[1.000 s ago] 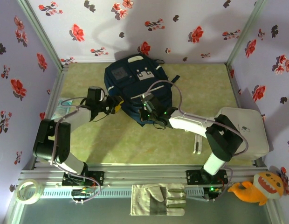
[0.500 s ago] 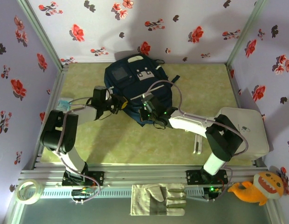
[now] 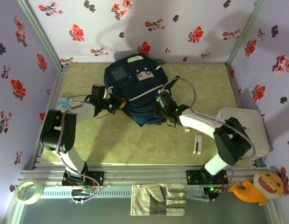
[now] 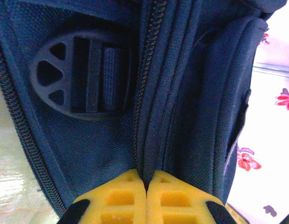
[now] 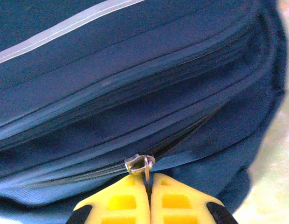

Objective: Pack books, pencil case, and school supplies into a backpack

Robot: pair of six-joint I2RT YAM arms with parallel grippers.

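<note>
Backpack (image 3: 135,84), dark navy, lies toward 12 o'clock on the green table (image 3: 112,140). Left gripper (image 3: 118,103), at the pack's 8 o'clock edge, has its jaws pressed together against a fabric ridge beside a zipper track, below a round strap buckle (image 4: 81,74). Whether fabric is pinched cannot be told. Right gripper (image 5: 148,183), at the pack's 4 o'clock edge, is clenched on the metal zipper pull (image 5: 141,164). Slim white bar (image 3: 197,143) and tiny white tube (image 3: 187,129) lie on the table at 4 o'clock, apart from the pack.
</note>
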